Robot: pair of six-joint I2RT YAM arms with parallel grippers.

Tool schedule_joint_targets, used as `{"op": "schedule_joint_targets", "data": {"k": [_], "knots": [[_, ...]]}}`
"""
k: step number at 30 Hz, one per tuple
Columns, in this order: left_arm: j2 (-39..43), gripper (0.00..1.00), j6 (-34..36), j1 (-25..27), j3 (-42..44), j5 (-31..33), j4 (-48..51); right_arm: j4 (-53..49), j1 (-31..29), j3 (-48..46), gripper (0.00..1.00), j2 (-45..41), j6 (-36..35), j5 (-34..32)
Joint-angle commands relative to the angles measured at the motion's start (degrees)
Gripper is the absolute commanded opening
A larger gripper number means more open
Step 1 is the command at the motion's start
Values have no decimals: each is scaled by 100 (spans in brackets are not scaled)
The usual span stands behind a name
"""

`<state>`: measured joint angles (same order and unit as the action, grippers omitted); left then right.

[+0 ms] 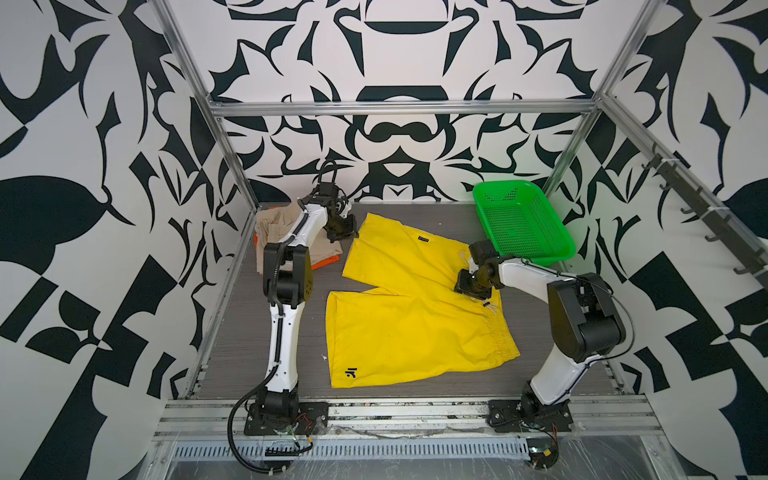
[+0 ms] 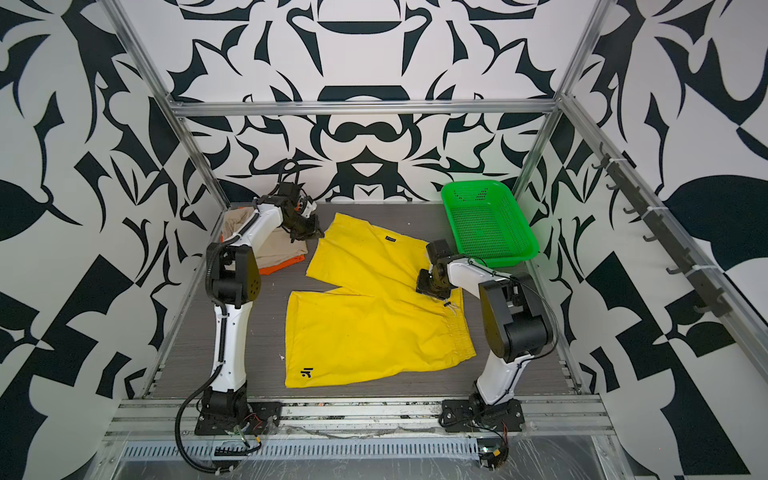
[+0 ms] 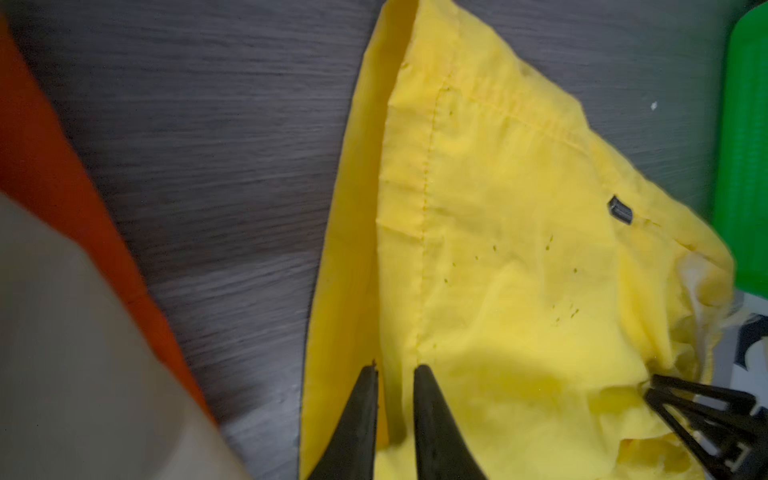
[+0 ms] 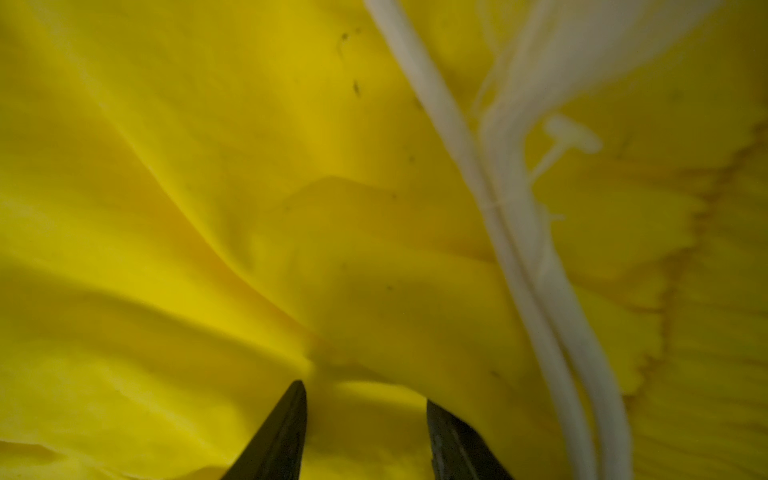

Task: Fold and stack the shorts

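At the far left of the bench (image 1: 245,332), folded beige shorts (image 1: 272,232) are seen lying on orange shorts (image 1: 326,262), of which only an edge shows.

Just beside that pile, the left pincer (image 1: 351,235) is held low at the hem corner of the far leg of the yellow shorts (image 1: 407,324). In the left wrist view its fingers (image 3: 361,415) are parted by a narrow gap with the hem edge lying in it, and the thin cloth is not clamped.

The yellow shorts are spread flat across the middle of the bench – legs toward the left, elastic waist toward the right, unfolded.

At the waist, the right pincer (image 1: 471,293) is pointed down onto the cloth. Its fingers (image 4: 286,424) are set well apart, with puckered yellow cloth bunched between the tips and a white drawstring (image 4: 511,232) just beside them – nothing is seen to be clamped.

At the far right, a green basket (image 1: 519,224) is tilted against the corner.
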<state>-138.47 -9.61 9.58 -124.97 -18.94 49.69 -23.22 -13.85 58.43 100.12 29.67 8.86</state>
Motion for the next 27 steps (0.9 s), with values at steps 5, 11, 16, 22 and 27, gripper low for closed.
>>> {"op": "schedule_joint_targets", "data": {"k": [5, 11, 16, 22, 27], "knots": [[526, 53, -81, -53, 571, 151, 29, -319, -14, 357, 54, -568, 75, 207], [1731, 56, -316, -40, 2104, -236, -530, -230, -130, 536, 54, -952, 51, 332], [2420, 51, -764, 193, 3379, -822, -1394, -66, -354, 672, 54, -558, 4, 565], [2066, 50, -990, 334, 3676, -702, -1575, 331, -443, 678, 54, -6, 127, 742], [1698, 49, -847, 327, 3650, -160, -1403, 253, -370, 603, 54, 279, 133, 443]]}}
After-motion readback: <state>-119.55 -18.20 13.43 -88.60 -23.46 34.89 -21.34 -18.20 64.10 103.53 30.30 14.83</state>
